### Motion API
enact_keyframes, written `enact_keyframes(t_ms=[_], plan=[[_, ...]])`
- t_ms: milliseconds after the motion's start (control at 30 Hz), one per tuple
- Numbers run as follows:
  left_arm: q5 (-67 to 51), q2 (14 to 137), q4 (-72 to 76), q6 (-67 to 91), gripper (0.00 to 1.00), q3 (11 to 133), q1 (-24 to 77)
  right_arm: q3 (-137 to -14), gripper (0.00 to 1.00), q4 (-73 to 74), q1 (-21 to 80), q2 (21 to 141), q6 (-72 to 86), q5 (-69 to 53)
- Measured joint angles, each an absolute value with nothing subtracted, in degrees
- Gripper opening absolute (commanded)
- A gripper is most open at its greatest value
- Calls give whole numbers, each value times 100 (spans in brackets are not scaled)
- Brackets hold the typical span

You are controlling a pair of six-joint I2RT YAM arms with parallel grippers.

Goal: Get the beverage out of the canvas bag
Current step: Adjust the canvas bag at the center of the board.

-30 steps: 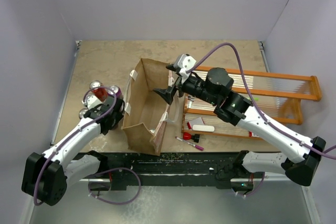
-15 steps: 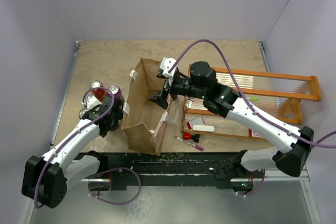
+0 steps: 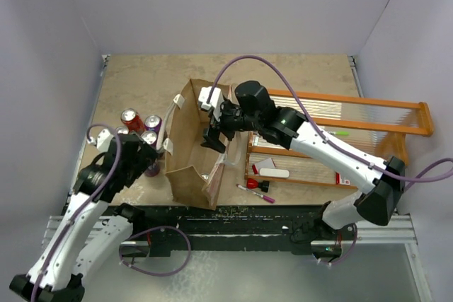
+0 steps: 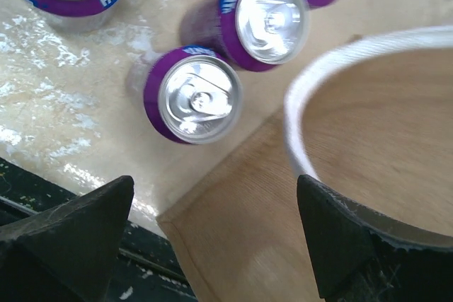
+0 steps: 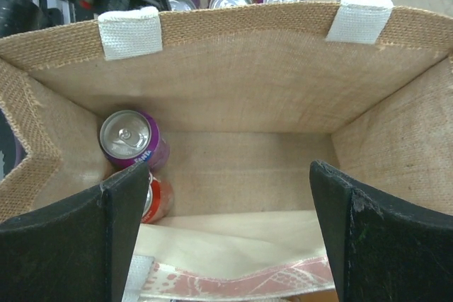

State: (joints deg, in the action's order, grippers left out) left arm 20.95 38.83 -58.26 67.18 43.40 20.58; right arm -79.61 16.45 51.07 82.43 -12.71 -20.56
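One purple can point(image 5: 133, 139) stands upright, lid up, in the canvas bag point(image 5: 241, 83).

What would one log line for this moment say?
right gripper open over tan canvas bag; purple Fanta can inside; left gripper open outside

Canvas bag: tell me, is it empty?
No, a purple can and a red can sit in the canvas bag's bottom corner.

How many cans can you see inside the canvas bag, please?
2, in the right wrist view: a purple Fanta can in a corner of the canvas bag, a red can beside it. Others may be hidden.
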Motion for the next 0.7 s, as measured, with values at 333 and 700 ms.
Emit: enact_keyframes(t_ms=[333, 700], plan=[[670, 3072, -6114, 5824, 99, 5339, 2058, -8471, 92, 2222, 5870, 8665, -1448, -1999], [-1059, 3312, -6270, 4591, 99, 6265, 2058, -8302, 88, 2145, 6547, 8565, -676, -1643]])
